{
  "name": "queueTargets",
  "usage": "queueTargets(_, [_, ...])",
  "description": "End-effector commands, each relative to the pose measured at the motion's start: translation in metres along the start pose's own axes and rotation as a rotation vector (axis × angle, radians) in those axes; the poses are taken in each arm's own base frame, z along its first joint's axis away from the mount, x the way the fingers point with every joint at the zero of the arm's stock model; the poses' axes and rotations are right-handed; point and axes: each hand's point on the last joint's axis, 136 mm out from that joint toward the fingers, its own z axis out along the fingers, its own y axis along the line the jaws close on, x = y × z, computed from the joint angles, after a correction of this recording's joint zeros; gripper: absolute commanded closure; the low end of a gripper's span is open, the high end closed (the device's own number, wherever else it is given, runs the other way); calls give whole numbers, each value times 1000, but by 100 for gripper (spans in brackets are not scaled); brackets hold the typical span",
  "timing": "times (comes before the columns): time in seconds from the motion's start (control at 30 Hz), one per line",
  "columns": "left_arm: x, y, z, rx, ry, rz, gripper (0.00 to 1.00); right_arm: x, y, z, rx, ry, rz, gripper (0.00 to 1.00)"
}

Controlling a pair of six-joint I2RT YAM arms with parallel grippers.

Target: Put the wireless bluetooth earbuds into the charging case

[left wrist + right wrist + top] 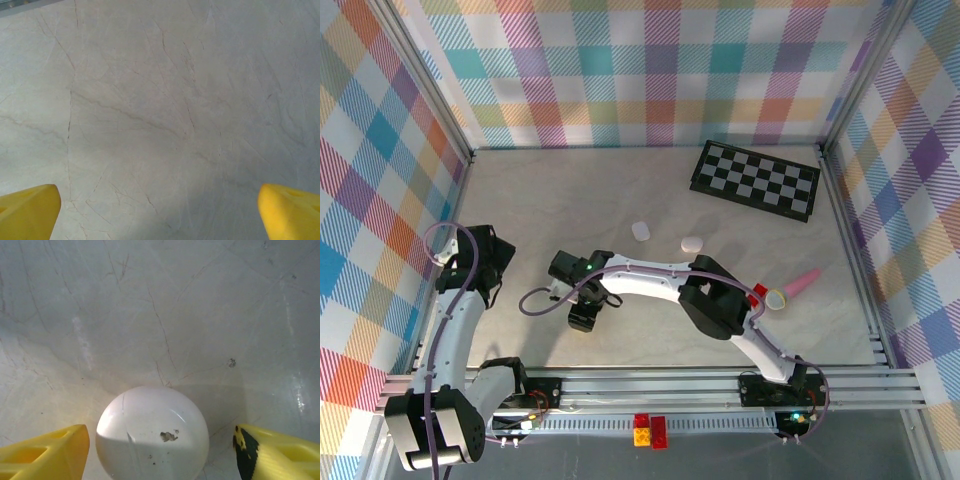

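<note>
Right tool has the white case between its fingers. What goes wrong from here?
The case is a smooth dome and the right tool is open around it, not touching: on closing, it may squirt out forward. The case also looks shut, so nothing could go in until it is opened.

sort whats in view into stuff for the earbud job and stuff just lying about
For the job: white round case; left white pebble and right white pebble, likely cases too.

Lying about: checkerboard; pink cone; red block; cream round piece beside it; toy bricks.
</note>
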Motion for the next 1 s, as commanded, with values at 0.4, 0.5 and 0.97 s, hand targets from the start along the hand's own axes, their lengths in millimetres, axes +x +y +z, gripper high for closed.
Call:
queueTargets(0.4, [5,6,2,-20,28,21,0,-4,-2,-2,19,19,51,54])
queueTargets(0.5, [4,5,1,-14,26,22,0,-9,-15,-14,36,-22,161,54])
queueTargets(0.97, [14,-53,-13,182,-64,174,0,12,-112,-114,-143,-457,868,54])
